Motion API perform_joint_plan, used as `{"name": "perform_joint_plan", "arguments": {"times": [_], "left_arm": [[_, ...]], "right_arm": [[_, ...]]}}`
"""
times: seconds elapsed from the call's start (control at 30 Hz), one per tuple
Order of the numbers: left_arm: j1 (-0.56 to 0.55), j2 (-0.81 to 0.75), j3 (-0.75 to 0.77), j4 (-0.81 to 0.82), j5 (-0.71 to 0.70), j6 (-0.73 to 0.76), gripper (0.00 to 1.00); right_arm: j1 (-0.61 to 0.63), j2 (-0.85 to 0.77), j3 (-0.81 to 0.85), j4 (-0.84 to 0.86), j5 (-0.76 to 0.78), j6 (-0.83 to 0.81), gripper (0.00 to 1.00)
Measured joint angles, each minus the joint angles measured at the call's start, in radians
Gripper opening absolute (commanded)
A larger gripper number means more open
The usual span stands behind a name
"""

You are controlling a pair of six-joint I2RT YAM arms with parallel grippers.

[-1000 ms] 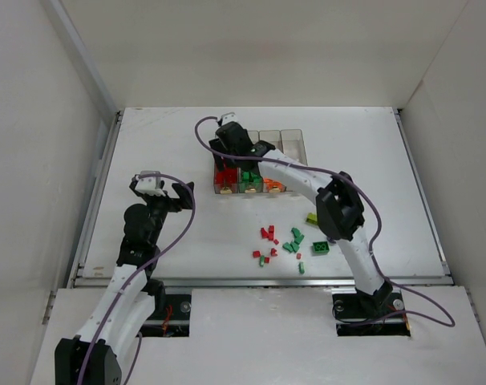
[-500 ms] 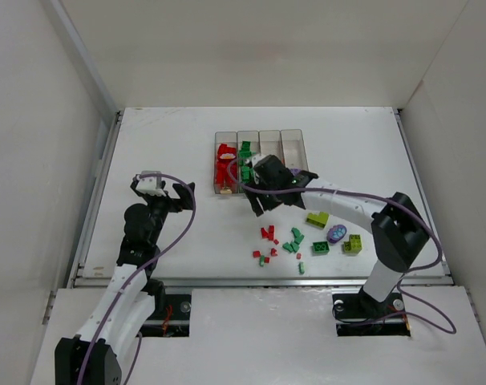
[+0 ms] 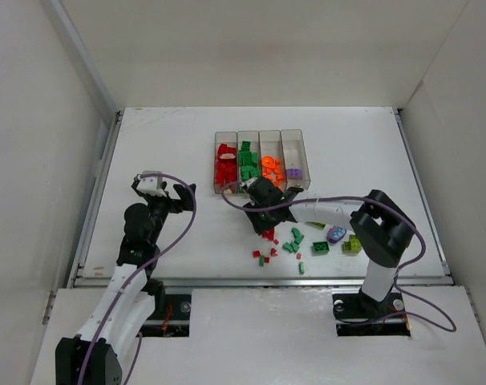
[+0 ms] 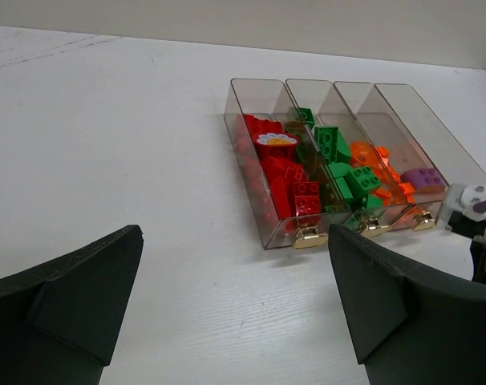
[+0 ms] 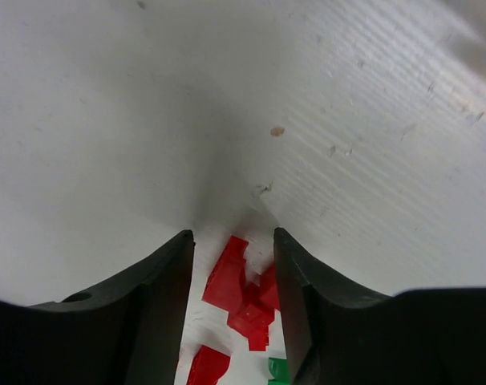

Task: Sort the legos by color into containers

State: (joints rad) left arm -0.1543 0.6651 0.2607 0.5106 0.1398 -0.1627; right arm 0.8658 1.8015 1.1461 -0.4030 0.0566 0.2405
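While the white table (image 3: 147, 144) carries everything, the two arms sit in very different poses. The right arm (image 3: 379, 233) rises from its base at the near right, folds at the elbow and stretches its forearm left, low over the table. The left arm (image 3: 139, 233) leans up from the near left, its wrist raised well left of the bins and aimed towards them.

Four clear containers (image 3: 295, 140) stand joined in a row at the middle of the far half. From left to right they hold red legos (image 3: 224, 168), green legos (image 3: 248, 160), orange legos (image 3: 269, 167) and a purple piece (image 3: 293, 171).

The left gripper (image 4: 235, 241) hangs with its jaws spread wide and nothing between them. The right gripper (image 5: 233, 241) points down just near of the bins. Its jaws stand partly apart, straddling a small red cluster (image 5: 245, 290) on the table, with a gap showing on each side, so nothing is clamped.

Loose pieces lie near and right of it: small green bits (image 3: 294, 241), a green brick (image 3: 320, 248), a purple oval (image 3: 336, 234) and a lime brick (image 3: 353, 244).
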Motion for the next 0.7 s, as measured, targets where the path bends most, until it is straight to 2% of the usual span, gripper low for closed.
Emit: {"name": "perform_joint_plan", "arguments": {"times": [0.27, 0.33, 0.37, 0.4, 0.47, 0.7], "left_arm": [[0.000, 0.000, 0.000, -0.002, 0.003, 0.000, 1.00], [0.002, 0.000, 0.000, -0.003, 0.003, 0.000, 1.00], [0.006, 0.000, 0.000, -0.003, 0.004, 0.000, 1.00], [0.006, 0.000, 0.000, -0.003, 0.004, 0.000, 1.00], [0.008, 0.000, 0.000, -0.004, 0.005, 0.000, 1.00], [0.012, 0.009, 0.000, -0.006, 0.007, 0.000, 1.00]], "right_arm": [[0.024, -0.004, -0.030, 0.001, 0.027, 0.051, 0.43], [0.042, -0.004, -0.031, -0.001, 0.029, 0.061, 0.37], [0.053, -0.004, -0.031, -0.001, 0.029, 0.067, 0.33], [0.061, -0.005, -0.031, -0.002, 0.027, 0.074, 0.19], [0.072, -0.005, -0.032, -0.009, 0.024, 0.091, 0.00], [0.078, -0.010, 0.024, -0.055, 0.014, 0.100, 0.00]]}}
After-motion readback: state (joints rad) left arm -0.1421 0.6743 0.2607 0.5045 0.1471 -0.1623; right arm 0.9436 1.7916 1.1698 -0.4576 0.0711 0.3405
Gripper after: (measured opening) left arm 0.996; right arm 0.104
